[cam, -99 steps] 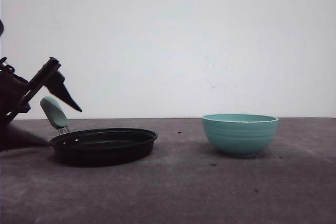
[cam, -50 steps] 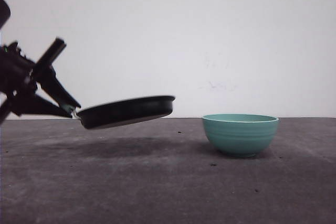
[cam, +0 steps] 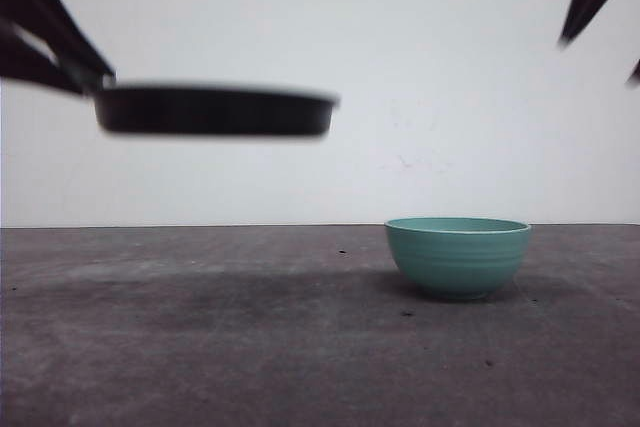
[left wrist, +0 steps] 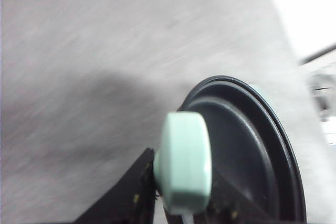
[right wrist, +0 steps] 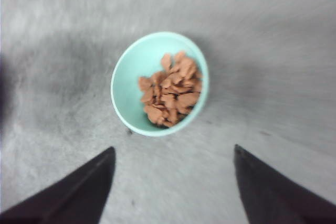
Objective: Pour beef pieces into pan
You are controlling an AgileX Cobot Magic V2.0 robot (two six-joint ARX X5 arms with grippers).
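Observation:
The black pan [cam: 215, 110] hangs level and high above the table's left side, blurred by motion. My left gripper [cam: 95, 75] is shut on its mint-green handle [left wrist: 184, 163], with a dark finger on either side; the pan's inside [left wrist: 247, 145] looks bare. The beef pieces [right wrist: 169, 97] lie in a low reddish-brown heap inside the teal bowl [right wrist: 160, 83], which stands on the table at the right [cam: 458, 255]. My right gripper [right wrist: 173, 149] is open, high above the bowl, nothing between its fingers; its dark fingers also show at the upper right [cam: 598, 59].
The grey table [cam: 250, 347] stretches wide in front of the bowl and under the lifted pan. A plain white wall [cam: 400, 97] stands behind.
The left gripper took the pan's handle and lifted the pan off the table to well above it. The right gripper's fingers have come into the front view at the upper right.

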